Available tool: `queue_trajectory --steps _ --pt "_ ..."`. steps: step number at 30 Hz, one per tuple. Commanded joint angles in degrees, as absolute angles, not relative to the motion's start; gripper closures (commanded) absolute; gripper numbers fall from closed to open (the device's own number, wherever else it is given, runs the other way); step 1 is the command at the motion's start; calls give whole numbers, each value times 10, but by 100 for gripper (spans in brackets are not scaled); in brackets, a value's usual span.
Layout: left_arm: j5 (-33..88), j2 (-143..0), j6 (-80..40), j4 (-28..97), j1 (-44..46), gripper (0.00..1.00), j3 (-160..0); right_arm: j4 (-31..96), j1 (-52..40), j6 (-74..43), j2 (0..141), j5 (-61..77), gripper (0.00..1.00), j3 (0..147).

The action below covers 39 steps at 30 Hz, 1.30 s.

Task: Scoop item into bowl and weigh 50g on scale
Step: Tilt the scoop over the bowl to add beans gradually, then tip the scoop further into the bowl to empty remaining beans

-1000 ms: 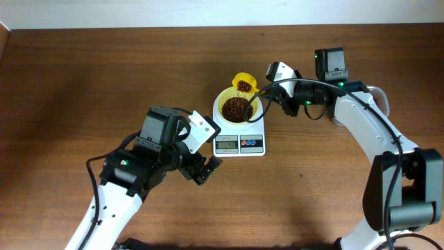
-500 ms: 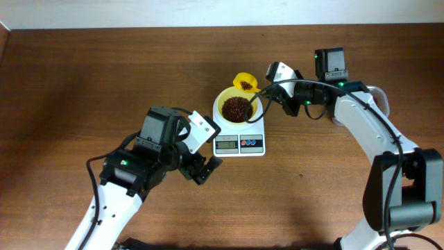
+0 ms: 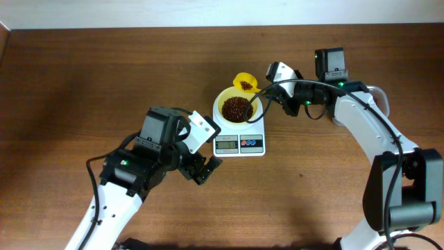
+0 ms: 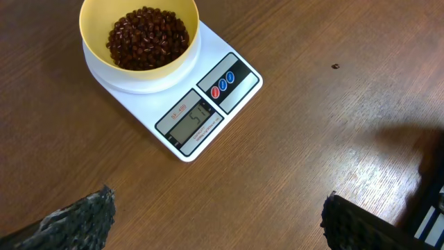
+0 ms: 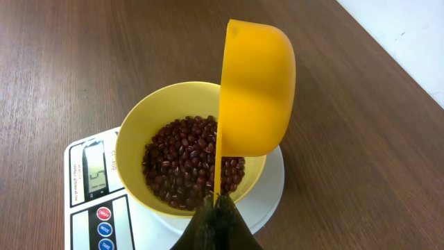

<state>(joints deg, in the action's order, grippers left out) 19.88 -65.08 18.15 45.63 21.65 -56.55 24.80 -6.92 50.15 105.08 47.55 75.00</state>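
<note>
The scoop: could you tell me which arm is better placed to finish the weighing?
Right, I think: the right gripper is shut on the scoop handle, at the bowl on the scale; the left gripper is open and empty, short of the scale.

Dark wooden table under even indoor light.
The brown table (image 3: 83,76) fills nearly every view, its fine grain showing a soft sheen on the surface; a pale, plain strip (image 3: 208,12) lies beyond its far edge, wall or floor unclear.

Yellow scoop (image 5: 257,90) on edge — brown wooden table (image 3: 69,83).
</note>
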Motion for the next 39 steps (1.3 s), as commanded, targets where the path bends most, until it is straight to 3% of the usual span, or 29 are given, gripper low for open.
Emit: queue_trajectory --steps 1,22,31,39 --pt "197 -644 178 455 217 1 -563 246 -71 507 1054 475 96 753" --pt "197 -644 178 455 217 1 -563 276 -71 505 1054 475 96 753" --pt "197 -644 178 455 217 1 -563 277 -77 357 1054 495 96 753" --pt "197 -644 178 455 217 1 -563 277 -120 354 1054 443 96 753"
